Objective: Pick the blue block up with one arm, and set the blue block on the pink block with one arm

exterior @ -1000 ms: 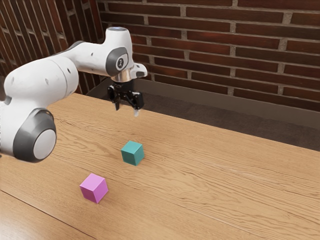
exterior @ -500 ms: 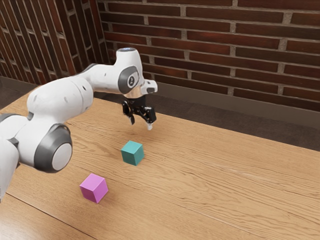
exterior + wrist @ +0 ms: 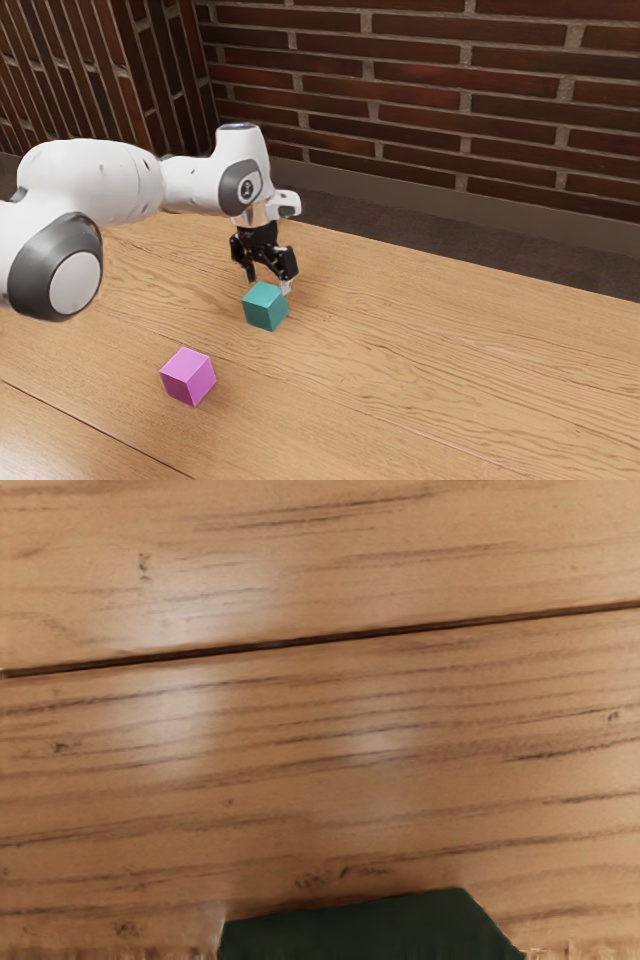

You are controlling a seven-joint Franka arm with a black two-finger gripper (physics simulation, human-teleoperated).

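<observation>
The blue block [image 3: 265, 306], a teal-blue cube, sits on the wooden table [image 3: 450, 350] near its middle. My gripper [image 3: 268, 282] hangs just above the block's top, fingers pointing down and open with nothing between them. The pink block [image 3: 188, 376] rests on the table, nearer the front edge and toward the exterior view's left of the blue block, about a block's width apart from it. In the wrist view a dark teal corner of the blue block [image 3: 360, 925] lies just under my hand, with bare wood planks [image 3: 320, 680] beyond it.
A brick wall [image 3: 450, 90] runs behind the table, with a dark floor strip [image 3: 480, 235] between wall and table edge. Bare tabletop stretches toward the exterior view's right of the blocks.
My arm has swung down and toward the front, bringing the gripper from well above and behind the blue block to just over its top. Neither block has moved.
</observation>
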